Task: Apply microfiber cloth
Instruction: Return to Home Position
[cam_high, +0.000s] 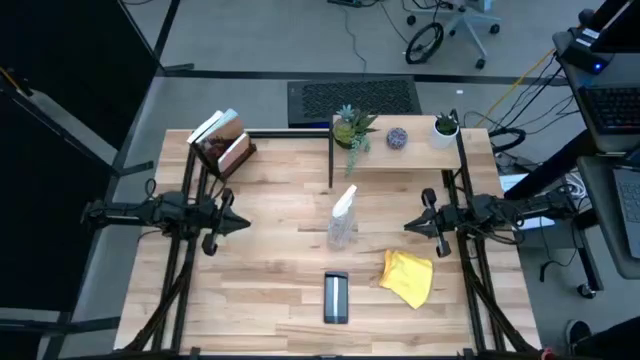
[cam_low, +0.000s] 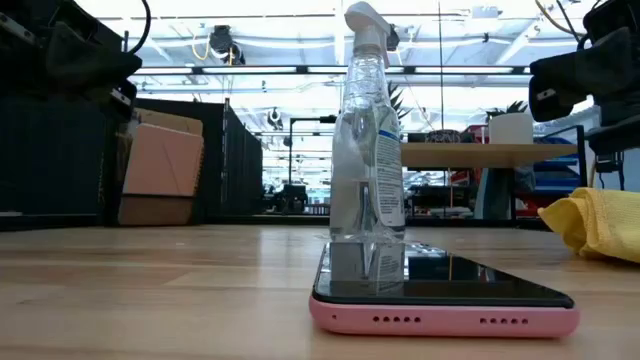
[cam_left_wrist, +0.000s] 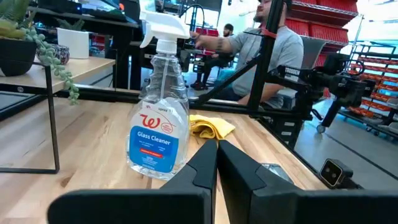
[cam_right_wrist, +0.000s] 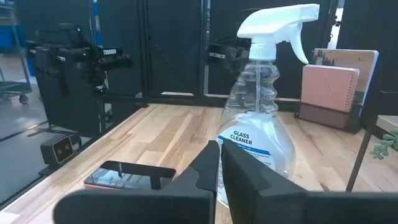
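The yellow microfiber cloth (cam_high: 408, 277) lies crumpled on the table at the near right, also seen in the low view (cam_low: 595, 222) and the left wrist view (cam_left_wrist: 211, 127). A dark phone in a pink case (cam_high: 336, 297) lies flat near the front edge. A clear spray bottle (cam_high: 343, 220) stands upright at the table's middle. My left gripper (cam_high: 243, 224) hovers at the left, shut and empty. My right gripper (cam_high: 409, 226) hovers at the right, above and behind the cloth, shut and empty.
At the back stand a rack with notebooks (cam_high: 222, 142), a potted plant (cam_high: 352, 127), a small round object (cam_high: 397, 138) and a white pot (cam_high: 445, 127) on a raised shelf. People sit beyond the table (cam_left_wrist: 261, 50).
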